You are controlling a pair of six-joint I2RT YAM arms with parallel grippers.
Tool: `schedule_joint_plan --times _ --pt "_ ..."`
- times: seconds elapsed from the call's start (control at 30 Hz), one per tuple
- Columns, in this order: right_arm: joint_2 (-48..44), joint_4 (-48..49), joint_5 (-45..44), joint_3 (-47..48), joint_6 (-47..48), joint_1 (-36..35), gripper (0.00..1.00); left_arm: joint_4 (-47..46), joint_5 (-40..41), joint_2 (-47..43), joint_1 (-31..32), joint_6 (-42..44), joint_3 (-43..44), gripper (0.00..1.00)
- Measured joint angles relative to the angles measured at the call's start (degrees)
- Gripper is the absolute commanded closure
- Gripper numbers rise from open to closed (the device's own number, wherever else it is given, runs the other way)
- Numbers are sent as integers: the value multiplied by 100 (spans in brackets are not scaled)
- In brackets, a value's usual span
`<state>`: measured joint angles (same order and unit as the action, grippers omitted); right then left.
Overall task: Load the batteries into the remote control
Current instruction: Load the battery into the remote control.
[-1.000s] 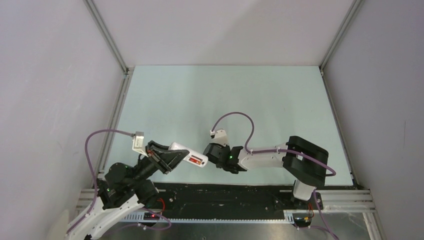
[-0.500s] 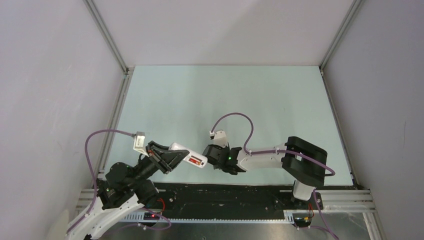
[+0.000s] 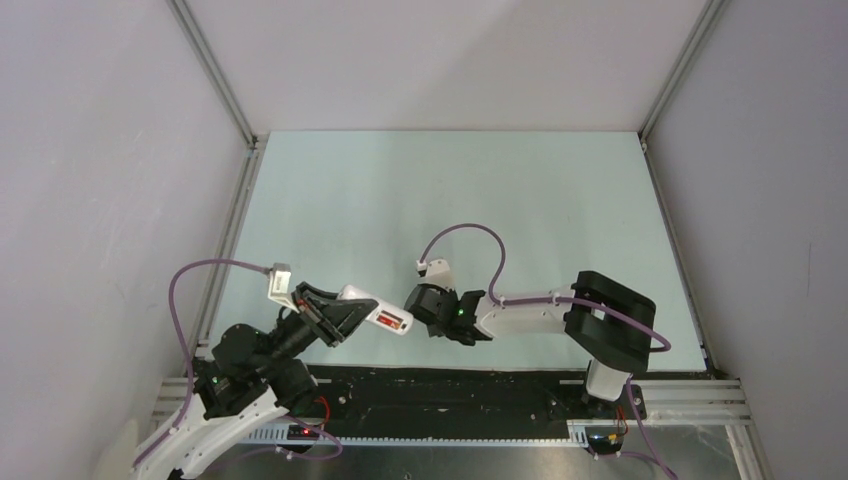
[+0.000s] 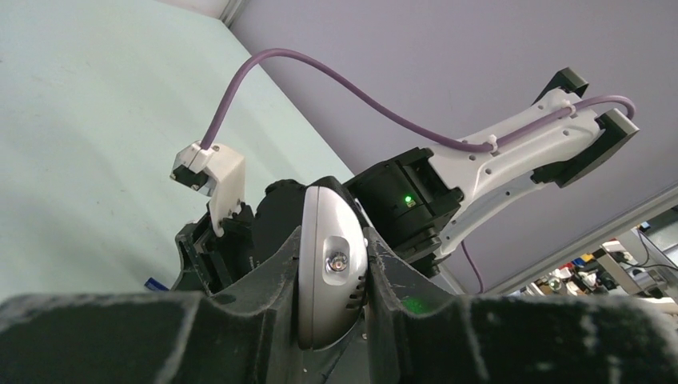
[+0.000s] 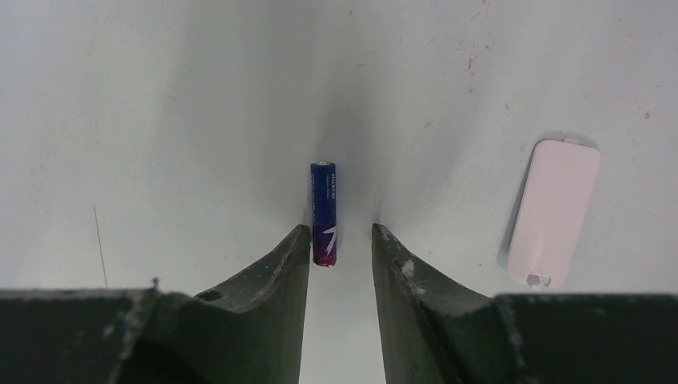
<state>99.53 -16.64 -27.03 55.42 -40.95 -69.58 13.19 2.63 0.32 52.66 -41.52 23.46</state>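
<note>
- My right jaws (image 5: 340,237) were shut a moment ago. Now they stand apart and hold nothing.
- So I think I am ready to grab the blue battery (image 5: 323,210).
- It lies flat on the table (image 5: 160,120), mid-frame in my right wrist view. Its long way runs up and down, nub end up, bottom end between my tips.
- My left jaws (image 3: 338,316) squeeze the remote control (image 3: 385,316). It points right in the top view, with the red battery (image 3: 396,322) showing in it.
</note>
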Motion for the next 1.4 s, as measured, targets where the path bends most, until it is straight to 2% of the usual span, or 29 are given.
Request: schedule_joint_plan --times 0.2,0.27,0.33,0.37,0.4,0.57,0.67,0.77,0.87,1.0,1.1,1.2,1.4 --pt "4 140 186 0 188 109 70 131 168 0 0 17 0 100" --pt "15 199 229 0 243 131 77 136 184 0 0 22 0 100" --pt "26 229 254 2 308 149 87 142 199 0 0 42 0 100" --pt "31 240 262 7 334 160 96 146 212 0 0 50 0 100" --pt "33 240 282 17 356 166 100 153 219 0 0 52 0 100" --pt "-4 162 260 22 367 168 100 164 245 0 0 55 0 100" --pt "-341 -90 160 -81 382 168 100 197 297 0 0 55 0 100" --pt "-1261 -175 39 -437 529 157 100 236 330 0 0 55 0 100" --pt "-2791 114 44 -1091 872 131 100 256 354 0 0 55 0 100" --pt "-5108 999 520 -2203 1462 109 100 264 393 0 0 55 0 100" --pt "-6389 1613 1115 -2929 1910 98 100 271 428 0 0 55 0 100" --pt "-7156 1978 1694 -3370 2382 22 100 282 431 0 0 55 0 100" --pt "-7646 2253 2815 -3593 3434 -404 100 284 428 0 0 55 0 100"
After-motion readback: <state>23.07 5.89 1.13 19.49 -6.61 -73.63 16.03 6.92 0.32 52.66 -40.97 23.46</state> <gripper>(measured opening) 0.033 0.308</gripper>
